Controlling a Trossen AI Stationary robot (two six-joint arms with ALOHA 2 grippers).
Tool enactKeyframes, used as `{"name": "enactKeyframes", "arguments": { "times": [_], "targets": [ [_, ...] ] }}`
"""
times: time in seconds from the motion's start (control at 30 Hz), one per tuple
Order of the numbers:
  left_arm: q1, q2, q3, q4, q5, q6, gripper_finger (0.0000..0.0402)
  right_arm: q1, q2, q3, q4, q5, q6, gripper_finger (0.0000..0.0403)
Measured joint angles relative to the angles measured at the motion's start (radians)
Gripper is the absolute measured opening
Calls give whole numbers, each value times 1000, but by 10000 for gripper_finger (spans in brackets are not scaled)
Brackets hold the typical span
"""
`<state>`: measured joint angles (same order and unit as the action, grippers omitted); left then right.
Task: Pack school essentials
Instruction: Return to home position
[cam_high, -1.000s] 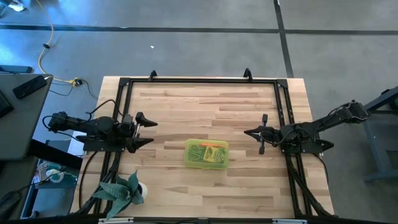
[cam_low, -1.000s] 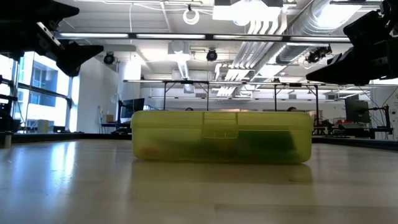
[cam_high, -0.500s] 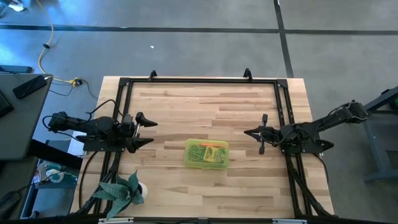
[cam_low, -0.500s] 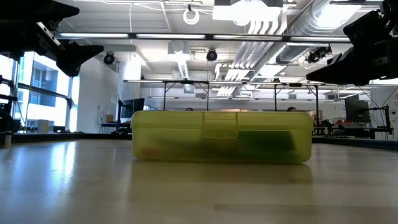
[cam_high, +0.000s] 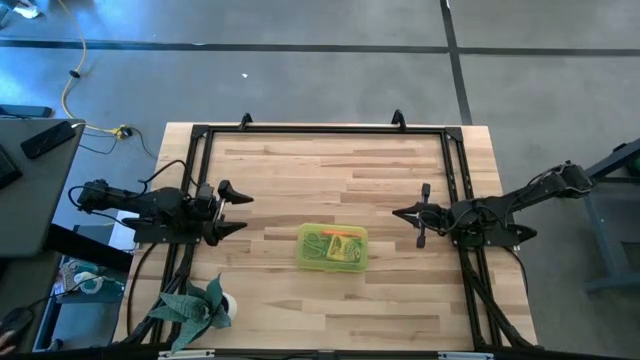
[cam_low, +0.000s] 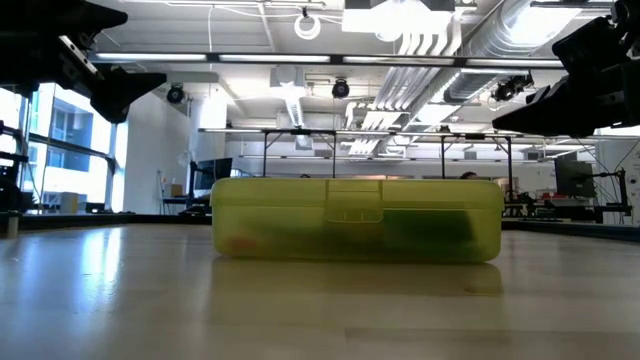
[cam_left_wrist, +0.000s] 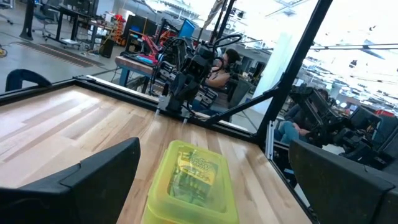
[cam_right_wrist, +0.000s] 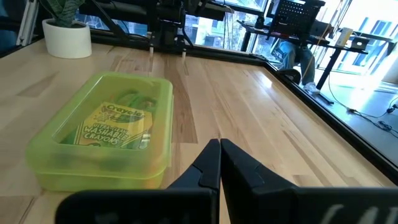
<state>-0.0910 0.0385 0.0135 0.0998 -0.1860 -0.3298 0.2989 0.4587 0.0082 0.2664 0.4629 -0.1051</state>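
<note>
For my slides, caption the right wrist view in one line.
Closed translucent yellow plastic case holding a yellow crayon box, seen past the shut right gripper.

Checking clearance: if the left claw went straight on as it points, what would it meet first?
Likely the right claw, facing it. The left claw seems aimed just beside and above the yellow box, though depth is unclear.

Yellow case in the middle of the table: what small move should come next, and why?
Probably just hold both arms still: the yellow case sits closed with the crayon box inside, and the left gripper and right gripper hang well apart from it.
</note>
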Motion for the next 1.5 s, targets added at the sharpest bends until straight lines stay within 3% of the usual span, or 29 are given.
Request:
{"name": "enactKeyframes", "arguments": {
  "times": [0.77,1.17,1.5],
  "targets": [
    [0,0,0,0,0,0,399,0,0,0,0,6,0,0],
    [0,0,0,0,0,0,399,0,0,0,2,152,104,0],
    [0,0,0,0,0,0,399,0,0,0,0,182,106,0]
  ]
}}
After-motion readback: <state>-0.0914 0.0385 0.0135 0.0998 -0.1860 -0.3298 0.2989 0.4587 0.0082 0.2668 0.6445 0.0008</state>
